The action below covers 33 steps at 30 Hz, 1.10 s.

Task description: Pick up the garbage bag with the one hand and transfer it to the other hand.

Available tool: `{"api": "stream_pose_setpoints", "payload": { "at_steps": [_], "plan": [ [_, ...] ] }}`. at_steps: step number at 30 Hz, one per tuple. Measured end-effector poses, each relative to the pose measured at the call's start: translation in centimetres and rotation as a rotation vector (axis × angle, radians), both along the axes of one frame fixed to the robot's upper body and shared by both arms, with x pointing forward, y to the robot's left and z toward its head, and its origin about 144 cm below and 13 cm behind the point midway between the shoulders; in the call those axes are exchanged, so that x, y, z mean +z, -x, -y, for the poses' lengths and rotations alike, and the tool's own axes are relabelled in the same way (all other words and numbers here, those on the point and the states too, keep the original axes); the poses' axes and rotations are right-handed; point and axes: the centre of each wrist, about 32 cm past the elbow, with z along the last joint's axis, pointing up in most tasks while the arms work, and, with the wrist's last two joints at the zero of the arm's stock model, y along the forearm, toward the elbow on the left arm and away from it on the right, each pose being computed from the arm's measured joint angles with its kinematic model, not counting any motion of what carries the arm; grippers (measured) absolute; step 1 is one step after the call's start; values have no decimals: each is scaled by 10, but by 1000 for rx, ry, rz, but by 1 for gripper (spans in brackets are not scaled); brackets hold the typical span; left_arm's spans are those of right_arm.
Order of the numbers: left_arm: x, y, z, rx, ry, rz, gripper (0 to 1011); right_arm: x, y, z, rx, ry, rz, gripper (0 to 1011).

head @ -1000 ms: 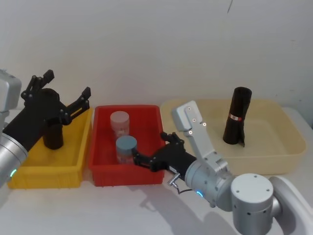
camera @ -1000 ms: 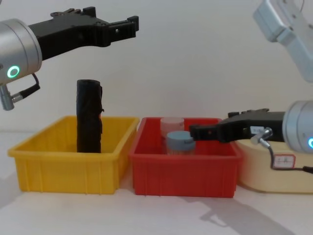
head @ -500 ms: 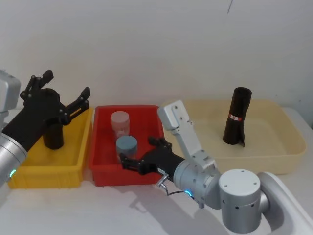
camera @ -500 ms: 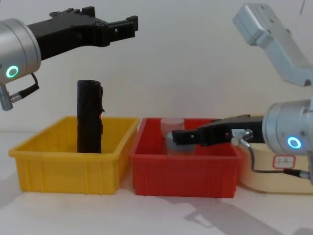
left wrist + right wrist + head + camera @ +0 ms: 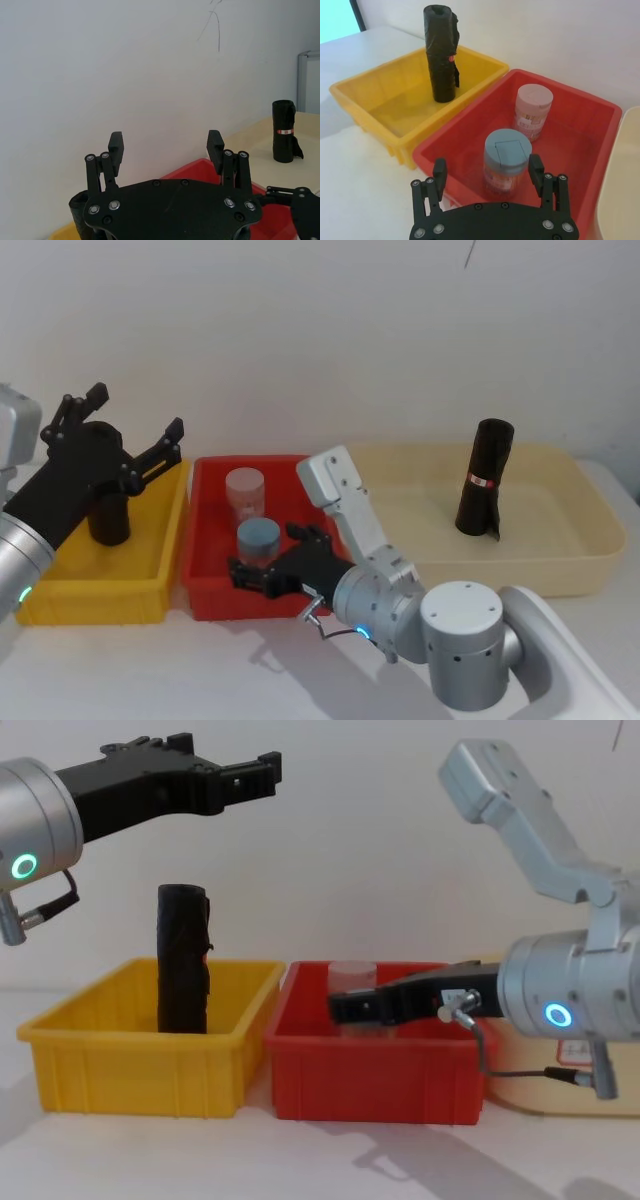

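A black rolled garbage bag (image 5: 182,960) stands upright in the yellow bin (image 5: 140,1065); its loose flap and a spot of red label (image 5: 451,58) show in the right wrist view. My left gripper (image 5: 138,412), on the green-ring arm, hangs open above it, apart from it, fingers (image 5: 116,142) spread wide. A second black roll (image 5: 484,480) with a red-and-white band stands in the beige tray (image 5: 560,560). My right gripper (image 5: 268,555) is open, low over the front of the red bin (image 5: 205,595), pointing left with a blue-lidded jar (image 5: 507,160) just ahead of it.
The red bin sits between the yellow bin and the beige tray and holds the blue-lidded jar and a pink-lidded jar (image 5: 245,490). My right arm's silver upper link (image 5: 520,810) rises high over the tray side. A white wall stands close behind.
My right arm has swung left, carrying its open gripper from the red bin's right side to its left front. The left gripper and both rolls have not moved.
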Motion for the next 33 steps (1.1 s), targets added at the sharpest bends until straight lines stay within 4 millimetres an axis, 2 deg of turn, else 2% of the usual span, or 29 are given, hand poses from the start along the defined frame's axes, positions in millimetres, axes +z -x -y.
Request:
{"api": "stream_pose_setpoints", "payload": {
  "at_steps": [12, 33],
  "plan": [
    [0, 0, 0, 0, 0, 0, 1001, -5, -10, -9, -21, 7, 16, 1000],
    [0, 0, 0, 0, 0, 0, 1002, -10, -24, -7, -70, -6, 3, 1000]
  ]
}}
